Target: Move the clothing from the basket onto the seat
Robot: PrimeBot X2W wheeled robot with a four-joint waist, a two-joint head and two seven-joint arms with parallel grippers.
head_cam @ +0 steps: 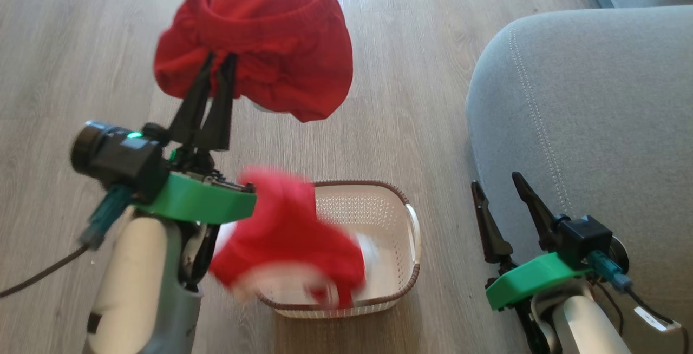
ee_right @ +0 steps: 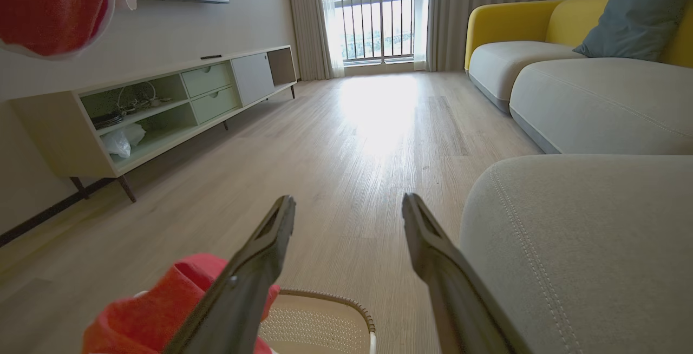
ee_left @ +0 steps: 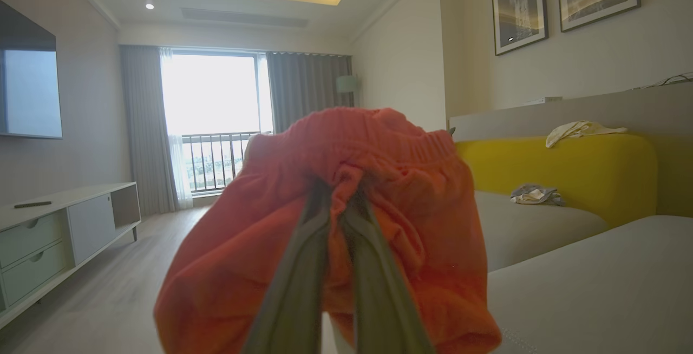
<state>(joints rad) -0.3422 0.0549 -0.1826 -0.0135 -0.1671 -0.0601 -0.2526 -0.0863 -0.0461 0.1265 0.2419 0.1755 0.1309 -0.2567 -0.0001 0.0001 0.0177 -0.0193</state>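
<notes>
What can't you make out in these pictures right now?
Head view: the lower red garment is motion-blurred; whether it touches the basket is unclear.
Left wrist view: the held garment hides the fingertips of the left end effector.
Right wrist view: the bottom edge cuts off the basket.

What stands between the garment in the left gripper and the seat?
Nothing visible. The garment hangs from the left gripper above the floor, the seat to its right. The open right gripper sits beside the seat's corner, nearer the robot.

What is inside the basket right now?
A blurred red garment is in motion over the basket, spilling over its left rim; something white shows in the right half. Whatever sits beneath that fabric is covered.
</notes>
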